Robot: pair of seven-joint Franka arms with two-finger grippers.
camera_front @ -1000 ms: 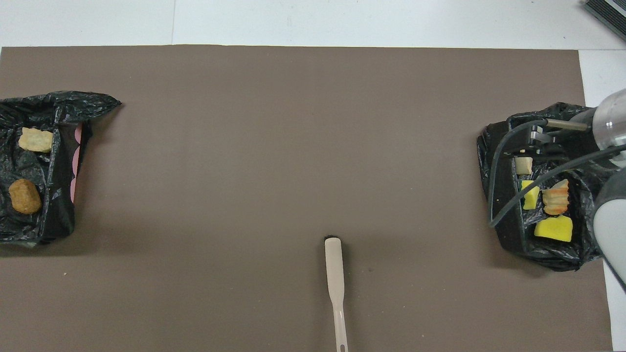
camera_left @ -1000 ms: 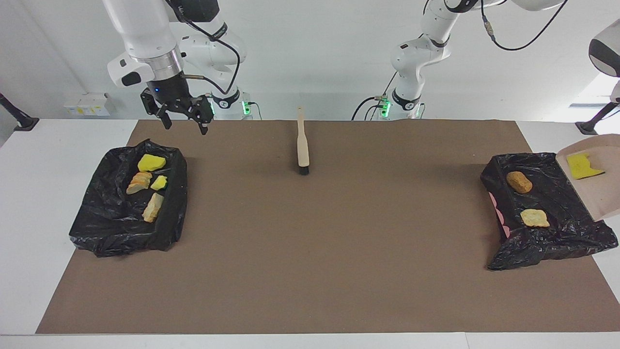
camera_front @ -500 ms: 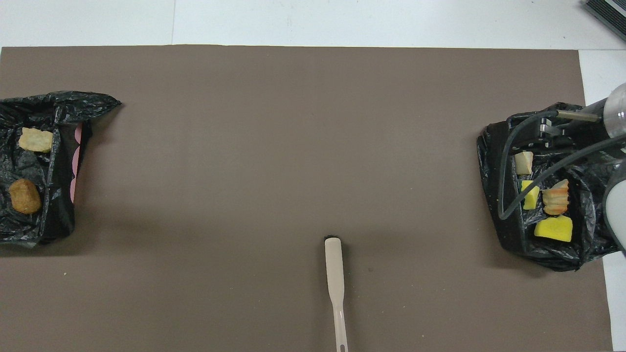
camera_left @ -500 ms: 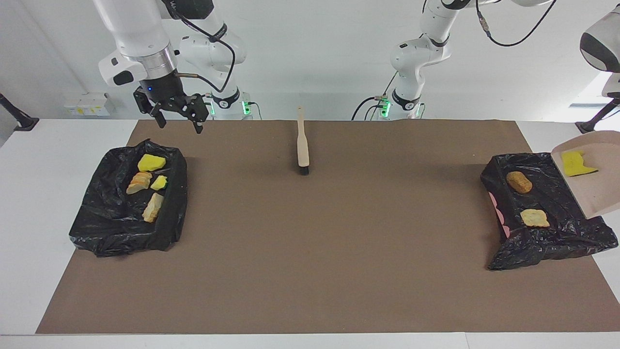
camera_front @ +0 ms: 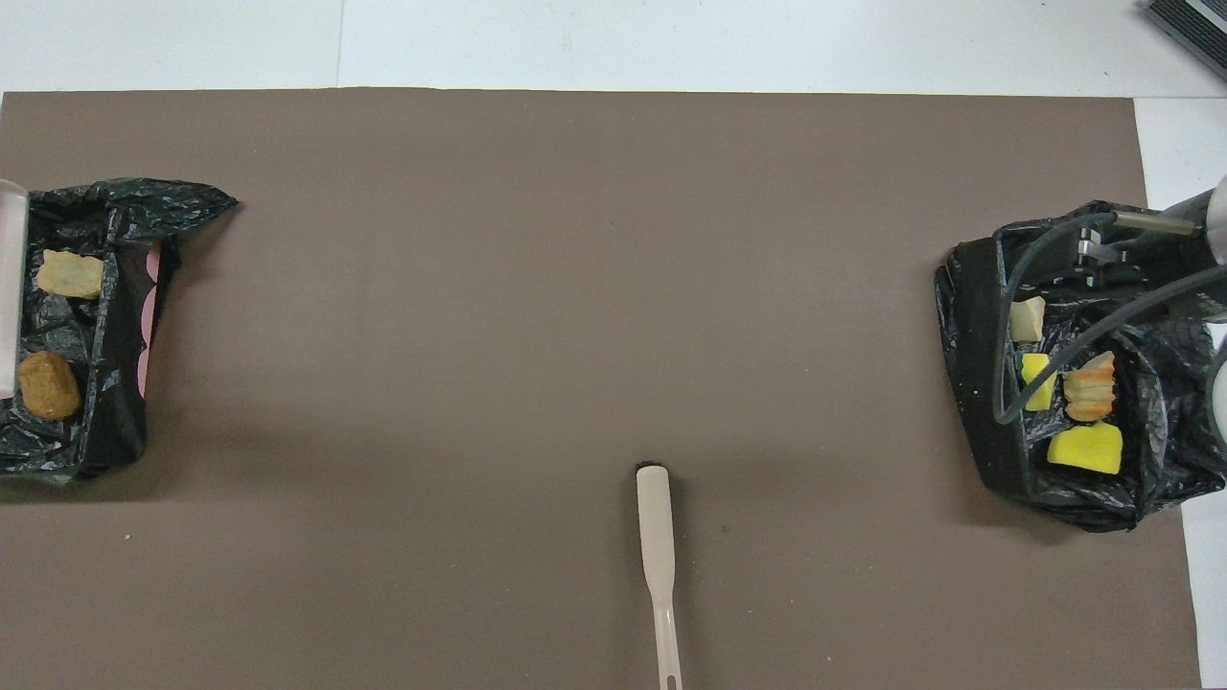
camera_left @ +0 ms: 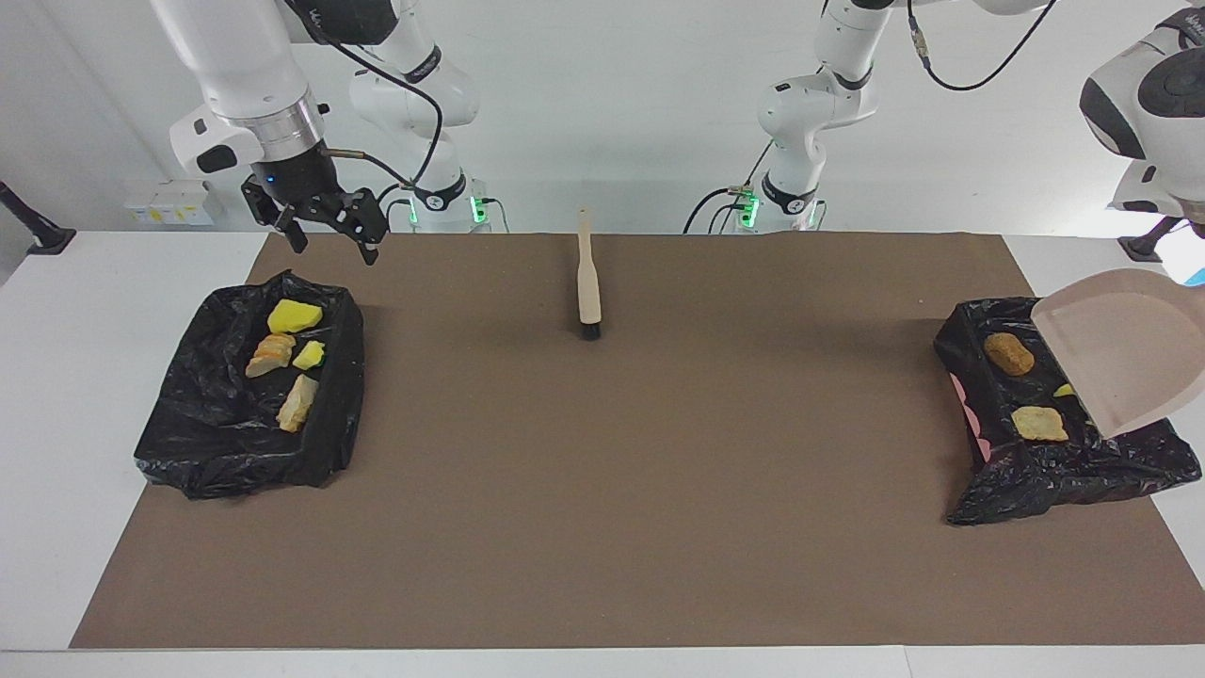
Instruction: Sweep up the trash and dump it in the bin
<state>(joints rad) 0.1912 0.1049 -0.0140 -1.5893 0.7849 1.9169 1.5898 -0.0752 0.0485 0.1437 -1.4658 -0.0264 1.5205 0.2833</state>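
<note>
1. Hanging over the black-lined bin (camera_left: 188,443) at the right arm's end, the right gripper (camera_left: 318,232) is up in the air with its fingers spread and nothing between them
2. That bin holds four pieces of trash: a large yellow sponge chunk (camera_left: 294,315), a smaller yellow chunk (camera_left: 309,355), a ridged bread lump (camera_left: 271,355) and a pale bread lump (camera_left: 297,403)
3. The left gripper is past the edge of both views; its fingers are pressed nearly together, and the beige dustpan (camera_left: 1120,348) hangs from that arm, tilted with its lip down over the second bin (camera_left: 1036,490) at the left arm's end
4. In the second bin lie a round brown lump (camera_left: 1008,353) and a flat bread piece (camera_left: 1038,424), with a sliver of yellow sponge (camera_left: 1064,390) showing just at the dustpan's lip
5. The brush (camera_left: 588,278) lies flat on the brown mat (camera_left: 612,518) midway between the two arms, close to the robots, black bristles pointing away from them, well apart from both bins
</note>
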